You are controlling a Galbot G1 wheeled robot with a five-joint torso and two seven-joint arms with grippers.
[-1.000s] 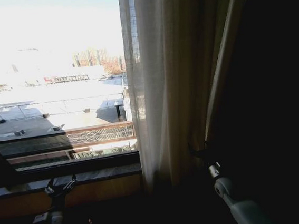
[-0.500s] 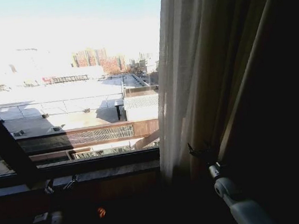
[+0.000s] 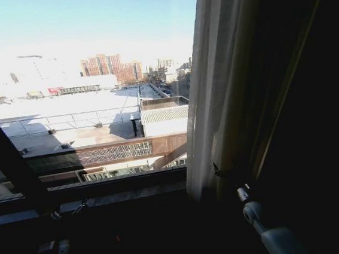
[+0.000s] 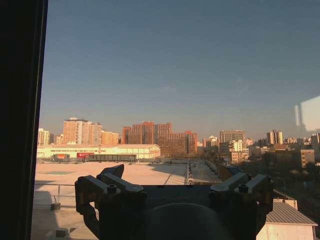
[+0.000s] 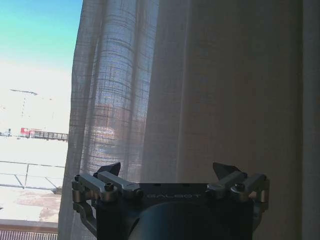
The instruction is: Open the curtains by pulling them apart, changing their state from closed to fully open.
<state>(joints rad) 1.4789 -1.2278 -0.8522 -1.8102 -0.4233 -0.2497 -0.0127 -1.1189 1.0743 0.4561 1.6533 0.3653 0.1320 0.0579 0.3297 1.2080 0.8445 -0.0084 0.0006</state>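
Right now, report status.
Left gripper open, facing window glass. Right gripper open, before sheer white pleated curtain, bunched right. Dark brown drape beside it.

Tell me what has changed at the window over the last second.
The sheer curtain has slid toward the robot's right, its edge moving well over and uncovering more glass and city. The view shifted a little too. Nothing was taken hold of or let go: the right tool stays open in front of the fabric, and the left tool stays open, low by the sill.
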